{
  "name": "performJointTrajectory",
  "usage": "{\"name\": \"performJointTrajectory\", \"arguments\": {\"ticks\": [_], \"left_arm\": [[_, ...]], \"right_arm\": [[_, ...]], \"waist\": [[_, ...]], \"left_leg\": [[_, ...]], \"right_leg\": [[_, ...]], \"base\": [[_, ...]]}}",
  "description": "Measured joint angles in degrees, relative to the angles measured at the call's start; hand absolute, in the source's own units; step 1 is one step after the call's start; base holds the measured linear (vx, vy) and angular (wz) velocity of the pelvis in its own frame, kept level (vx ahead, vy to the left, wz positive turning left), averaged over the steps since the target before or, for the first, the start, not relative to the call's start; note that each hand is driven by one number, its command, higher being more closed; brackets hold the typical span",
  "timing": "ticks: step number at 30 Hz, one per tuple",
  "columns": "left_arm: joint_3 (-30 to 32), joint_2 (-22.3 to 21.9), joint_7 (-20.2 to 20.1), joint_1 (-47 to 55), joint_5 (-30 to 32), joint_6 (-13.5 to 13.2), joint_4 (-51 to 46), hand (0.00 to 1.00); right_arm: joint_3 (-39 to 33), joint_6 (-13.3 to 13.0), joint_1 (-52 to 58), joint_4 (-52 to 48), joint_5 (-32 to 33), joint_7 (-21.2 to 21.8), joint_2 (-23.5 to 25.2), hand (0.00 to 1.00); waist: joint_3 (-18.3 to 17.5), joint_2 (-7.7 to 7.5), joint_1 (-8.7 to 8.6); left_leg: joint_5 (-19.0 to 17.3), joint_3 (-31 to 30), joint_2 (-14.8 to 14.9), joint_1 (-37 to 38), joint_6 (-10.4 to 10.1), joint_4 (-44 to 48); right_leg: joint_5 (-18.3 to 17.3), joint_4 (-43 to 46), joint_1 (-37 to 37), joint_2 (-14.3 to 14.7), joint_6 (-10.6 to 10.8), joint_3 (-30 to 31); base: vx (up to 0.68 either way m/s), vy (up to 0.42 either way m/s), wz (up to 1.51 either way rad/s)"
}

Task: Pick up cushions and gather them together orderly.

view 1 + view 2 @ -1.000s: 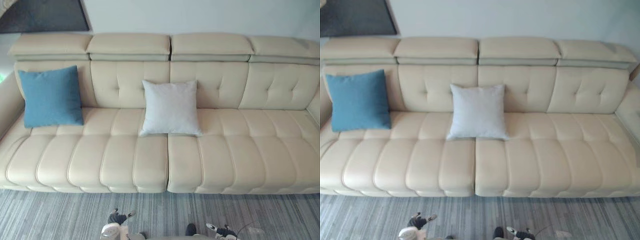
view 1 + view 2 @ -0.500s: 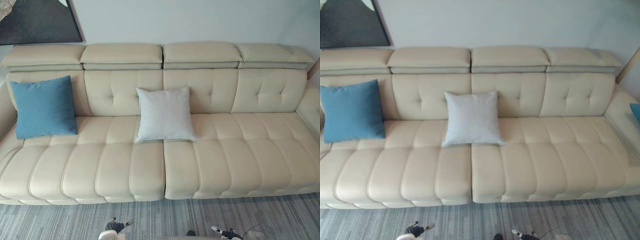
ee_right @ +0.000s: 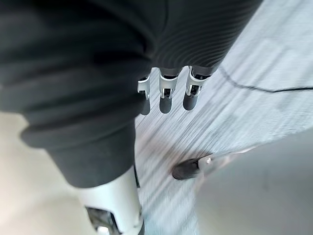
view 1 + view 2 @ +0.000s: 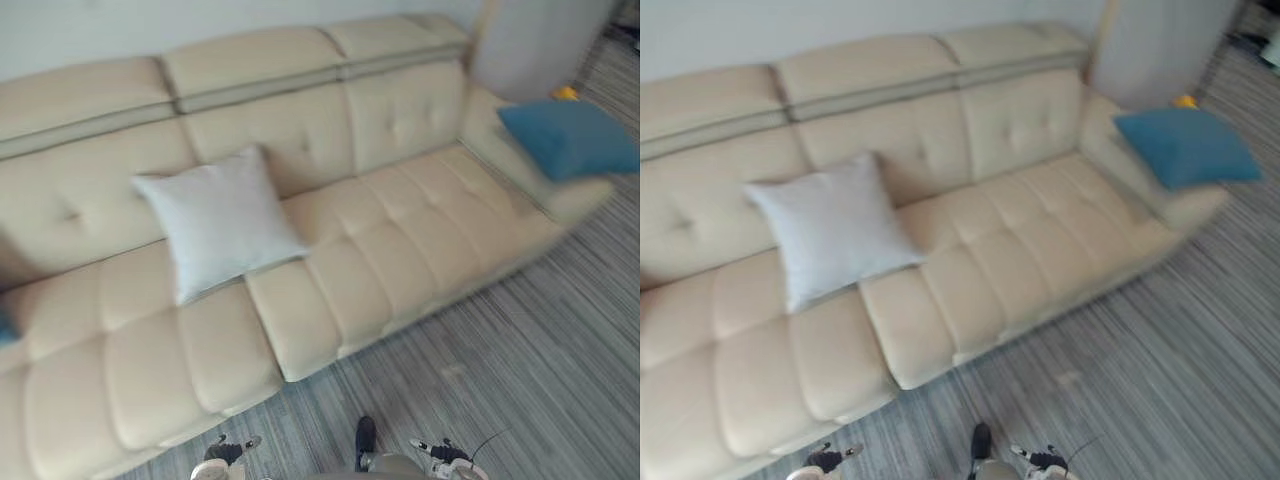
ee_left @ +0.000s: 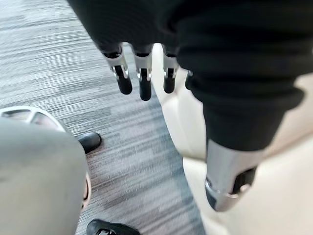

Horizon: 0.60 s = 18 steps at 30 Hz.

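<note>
A long cream sofa (image 4: 400,250) is spread across the eye views, with striped grey floor (image 4: 520,370) from 4 to 6 o'clock. A grey cushion (image 4: 218,222) is propped against the backrest at about 9 o'clock. A blue cushion (image 4: 568,135) is laid flat on the armrest (image 4: 520,170) at 2 o'clock, well apart from the grey one, so nothing is gathered yet. A blue sliver (image 4: 4,328), possibly a further cushion, is cut off by the left eye view's 9 o'clock edge. The left hand (image 5: 144,78) and right hand (image 3: 166,95) are hung low over the floor, fingers straight and relaxed with nothing held. The blue cushion appears to overhang the armrest's outer side, so a nudge or one-sided grab is judged likely to tip it onto the floor. A cushion pinched by one corner would sag and be set down crooked. The eye views supply the cushions' layout. The finger state is supplied by the wrist views, and in the left one the sofa's front edge is seen just beside that hand.
</note>
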Motion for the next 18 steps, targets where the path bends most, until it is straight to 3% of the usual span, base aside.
{"name": "performJointTrajectory", "arguments": {"ticks": [2,4,5,6,7,8,9,10,11,13,14,15,16,17,18], "left_arm": [[-0.07,-2.33,-0.19,-1.92,0.0,-0.37,-0.66,0.0],[-0.1,-2.69,-0.28,-2.86,-0.02,-0.59,-0.77,0.0],[0.03,-2.83,-0.29,-3.09,-0.14,-0.51,-1.0,0.0],[0.96,-3.42,-0.33,-2.64,-0.45,-0.38,-0.99,0.0],[1.69,-3.75,-0.35,-2.44,-0.49,-0.37,-1.01,0.0],[2.78,-4.75,-0.43,-1.61,-0.79,-0.39,-1.87,0.0],[2.78,-4.67,-0.5,-1.76,-0.99,-0.54,-2.43,0.0],[2.77,-4.68,-0.5,-1.18,-1.13,-0.6,-3.12,0.0],[2.81,-4.61,-0.46,-0.93,-1.17,-0.59,-3.33,0.0],[4.69,-5.38,-0.25,-0.6,-2.28,-0.74,-4.71,0.0],[5.09,-5.56,-0.18,-0.42,-2.4,-0.85,-4.9,0.0],[6.79,-6.42,0.11,0.27,-2.51,-1.26,-5.06,0.0],[7.31,-6.91,0.17,0.4,-2.88,-1.35,-5.01,0.0],[7.34,-6.72,0.15,0.36,-2.82,-1.32,-5.13,0.0],[7.33,-5.6,0.14,0.25,-2.67,-1.25,-5.25,0.0]], "right_arm": [[-0.06,0.06,0.14,0.18,-0.03,-0.01,-2.74,0.0],[-0.51,0.07,0.35,0.31,0.01,0.05,-3.02,0.0],[-0.63,0.08,0.68,0.29,-0.01,0.06,-3.06,0.0],[-0.58,0.12,1.06,0.14,-0.02,0.04,-2.94,0.0],[-0.43,0.14,1.02,-0.07,-0.03,0.03,-2.47,0.0],[-0.49,0.22,0.8,-1.66,-0.01,-0.08,-2.31,0.0],[-0.57,0.12,0.84,-1.72,-0.06,-0.05,-2.32,0.0],[-0.57,0.41,-0.46,-1.78,-0.48,-0.01,-1.91,0.0],[-0.56,0.38,-0.71,-1.97,-0.56,-0.01,-1.65,0.0],[-0.5,0.43,-1.08,-2.86,-2.04,-0.02,-0.48,0.0],[-0.52,0.42,-0.98,-3.02,-2.07,-0.04,-0.45,0.0],[-0.51,0.28,-0.65,-3.52,-2.07,0.02,-0.5,0.0],[-0.48,0.24,-0.44,-3.78,-2.07,-0.09,0.07,0.0],[-0.46,0.24,-0.53,-4.05,-2.13,-0.09,0.51,0.0],[-0.18,0.22,-0.17,-4.17,-2.15,-0.04,1.65,0.0]], "waist": [[1.57,2.84,-0.58],[2.09,3.06,-1.2],[2.42,2.92,-1.66],[3.24,2.88,-1.13],[3.74,2.4,-0.84],[4.17,2.25,0.23],[4.22,2.32,0.86],[4.43,2.03,2.26],[4.57,1.95,2.51],[4.68,1.79,3.58],[4.67,1.81,3.75],[4.26,2.75,4.1],[3.99,3.32,4.76],[3.69,3.14,5.0],[3.03,0.69,4.74]], "left_leg": [[0.63,1.17,1.21,2.75,-1.06,1.88],[0.67,1.02,3.14,1.17,-1.13,9.07],[1.57,0.54,6.32,-1.4,-2.12,19.4],[5.07,-1.93,9.77,-4.31,1.85,30.48],[5.43,-3.34,10.49,-5.55,3.11,33.75],[0.14,-9.82,9.07,-10.09,1.72,39.27],[-3.31,-13.9,6.45,-13.09,0.28,38.57],[-5.67,-17.68,2.57,-15.34,0.9,32.45],[-5.86,-18.56,1.73,-16.2,1.2,30.73],[-5.35,-28.0,-3.07,-19.61,0.84,21.27],[-5.1,-29.96,-3.71,-19.79,0.54,19.45],[-4.1,-35.11,-4.03,-19.42,-0.23,13.68],[-0.34,-34.92,-2.55,-18.2,-0.01,12.62],[-0.38,-33.61,-2.52,-17.79,0.29,12.23],[-0.73,-30.55,-3.29,-16.12,0.85,9.99]], "right_leg": [[-2.93,2.1,1.08,0.85,0.2,2.45],[-4.51,3.59,1.37,0.33,0.06,2.87],[-5.75,4.15,2.46,0.67,-0.22,3.57],[-6.98,4.56,4.45,1.37,-0.77,5.61],[-7.48,4.79,4.98,1.28,-0.98,6.66],[-9.53,5.57,5.34,1.07,-1.59,10.29],[-9.7,5.53,5.33,1.04,-1.49,12.04],[-9.9,5.45,5.32,1.06,-1.23,16.17],[-10.04,5.47,5.49,1.07,-1.0,17.2],[-11.17,6.16,5.89,1.23,0.76,23.42],[-11.53,6.45,5.82,1.42,1.32,24.57],[-12.1,6.51,5.65,3.1,2.24,27.73],[-12.14,6.63,5.83,4.7,2.89,30.19],[-11.97,6.59,5.95,4.45,3.14,30.77],[-11.36,7.03,5.59,2.81,4.2,30.92]], "base": [[0.14,-0.105,-0.62],[0.1,-0.053,-0.17],[0.18,-0.145,-0.41],[0.19,-0.153,-0.53],[0.17,-0.051,-0.89],[0.11,0.033,-0.89],[0.15,0.09,-1.55],[0.13,0.076,-1.29],[0.16,0.101,-1.46],[0.13,0.14,-1.32],[0.11,0.198,-1.64],[0.15,0.247,-1.8],[0.25,0.32,-1.84],[0.31,0.314,-1.49],[0.35,0.249,-1.11]]}}
